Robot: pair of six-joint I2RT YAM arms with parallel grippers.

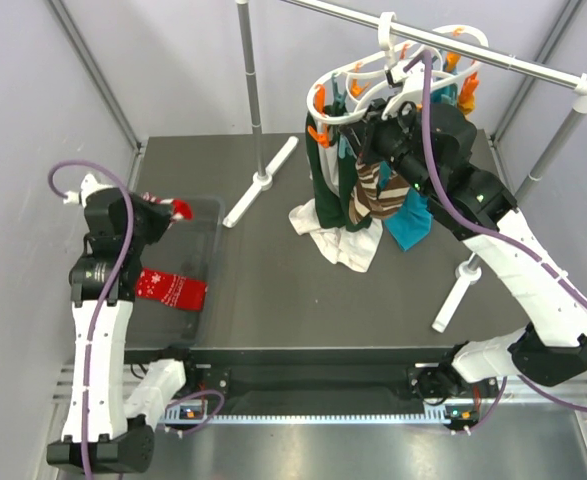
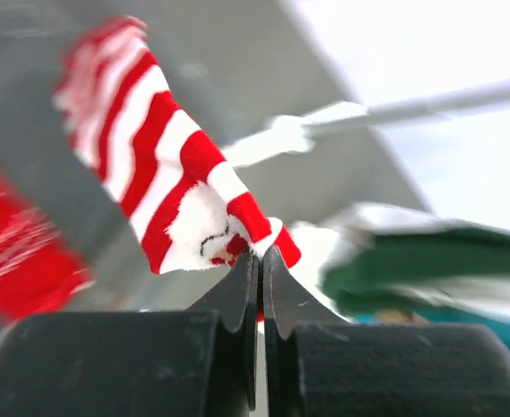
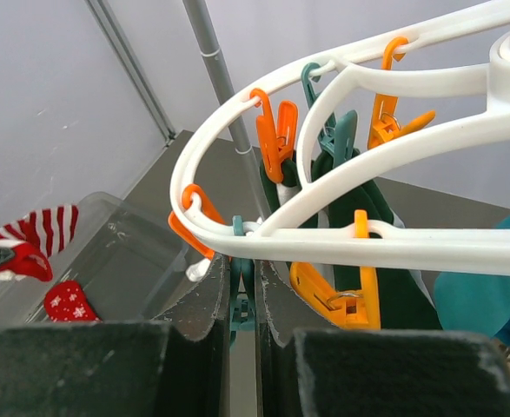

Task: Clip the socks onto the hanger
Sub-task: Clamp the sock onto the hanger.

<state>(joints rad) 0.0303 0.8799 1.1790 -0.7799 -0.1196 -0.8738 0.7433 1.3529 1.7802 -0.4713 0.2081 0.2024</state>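
At the table's left edge, the left claw (image 2: pixel 261 256) is clamped shut on one end of a striped sock (image 2: pixel 168 174), held up over a clear bin (image 1: pixel 211 225) where a red sock (image 1: pixel 171 288) lies. Across the table, the right claw (image 3: pixel 244 265) is closed on what looks like a teal clip (image 3: pixel 239 311) under the hanger (image 3: pixel 324 245), which hangs from a rail (image 1: pixel 493 55) with pegged socks (image 1: pixel 323 190) beneath. The step in hand appears to be the carry: sock picked, not yet clipped. The next move likely calls for the left arm to bring the sock's edge across to that clip's mouth, so the right claw can let it bite the fabric.
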